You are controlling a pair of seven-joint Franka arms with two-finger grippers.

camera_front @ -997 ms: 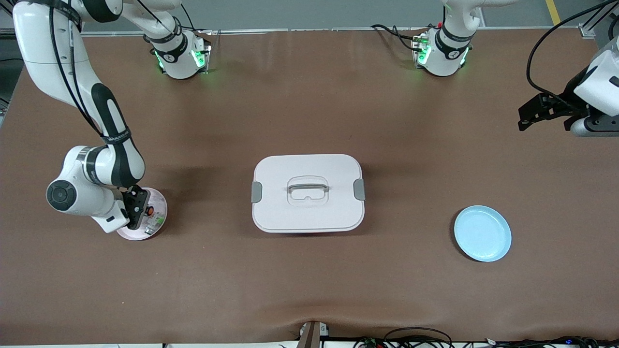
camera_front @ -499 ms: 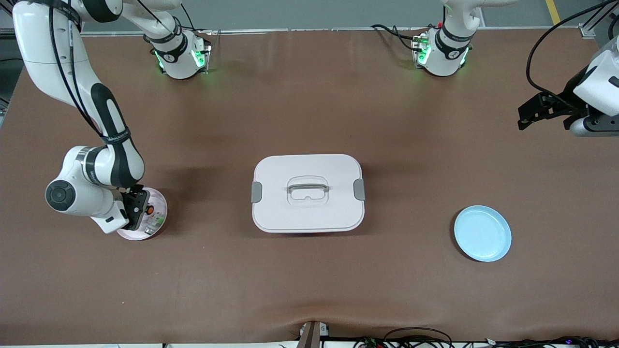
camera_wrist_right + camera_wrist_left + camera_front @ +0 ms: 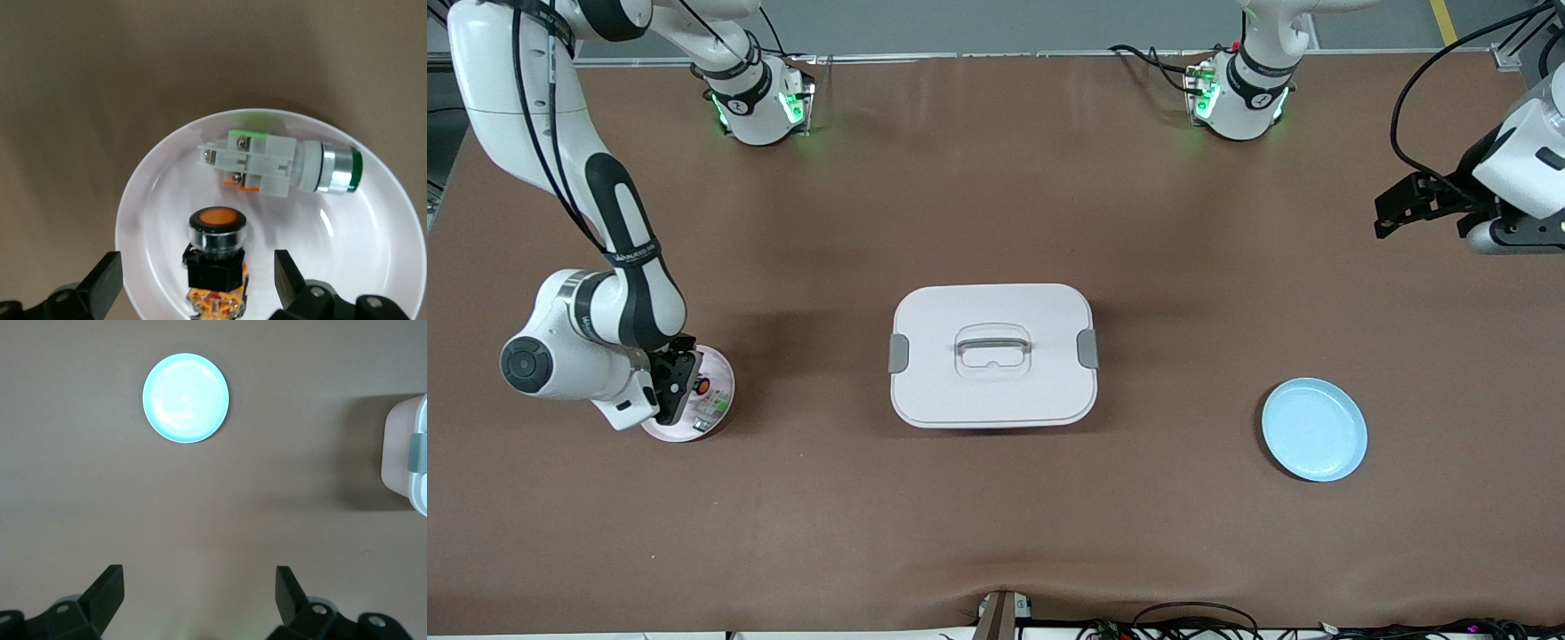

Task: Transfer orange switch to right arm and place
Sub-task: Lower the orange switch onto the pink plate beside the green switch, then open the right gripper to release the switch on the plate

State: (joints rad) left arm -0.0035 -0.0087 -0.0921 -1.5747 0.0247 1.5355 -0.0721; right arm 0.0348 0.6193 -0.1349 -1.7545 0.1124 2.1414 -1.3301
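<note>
Orange switch (image 3: 215, 260) betw. open right jaws, on white plate (image 3: 153, 193).

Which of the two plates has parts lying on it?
The white plate under the right gripper, holding the orange switch and a white-and-green part; the blue plate is bare.

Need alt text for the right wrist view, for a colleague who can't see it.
The open right gripper hangs over a white plate, its fingers on either side of the orange switch, not touching it. The switch lies on the plate with its orange button pointing sideways, beside a white-and-green part lying on its side. Brown table surrounds the plate.
</note>
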